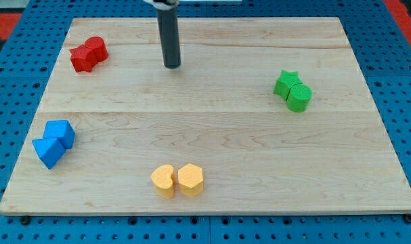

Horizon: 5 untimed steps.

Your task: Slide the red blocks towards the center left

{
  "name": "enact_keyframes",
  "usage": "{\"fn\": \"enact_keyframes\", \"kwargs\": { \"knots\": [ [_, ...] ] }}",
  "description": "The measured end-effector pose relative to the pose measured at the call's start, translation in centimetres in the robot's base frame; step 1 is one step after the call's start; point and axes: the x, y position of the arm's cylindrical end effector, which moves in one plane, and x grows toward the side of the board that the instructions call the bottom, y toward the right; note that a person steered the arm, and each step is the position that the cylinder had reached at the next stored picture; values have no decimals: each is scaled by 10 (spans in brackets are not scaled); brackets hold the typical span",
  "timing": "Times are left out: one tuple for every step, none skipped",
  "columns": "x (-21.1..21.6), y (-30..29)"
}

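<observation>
Two red blocks sit touching near the view's top left: a star-like red block (82, 59) and a rounder red block (97, 48) just up and right of it. My tip (172, 66) stands on the board to their right, about a hundred pixels away, touching no block. The dark rod rises from it out of the view's top.
Two blue blocks (53, 143) touch at the left edge of the wooden board (212, 129). Two yellow blocks, a rounded one (163, 180) and a hexagonal one (190, 179), touch near the bottom. A green star (285, 82) and green cylinder (299, 97) touch at the right.
</observation>
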Motion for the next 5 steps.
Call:
{"fn": "enact_keyframes", "kwargs": {
  "knots": [
    [-20,-6],
    [-36,-57],
    [-49,-113],
    [-49,-131],
    [-47,-156]
  ]
}}
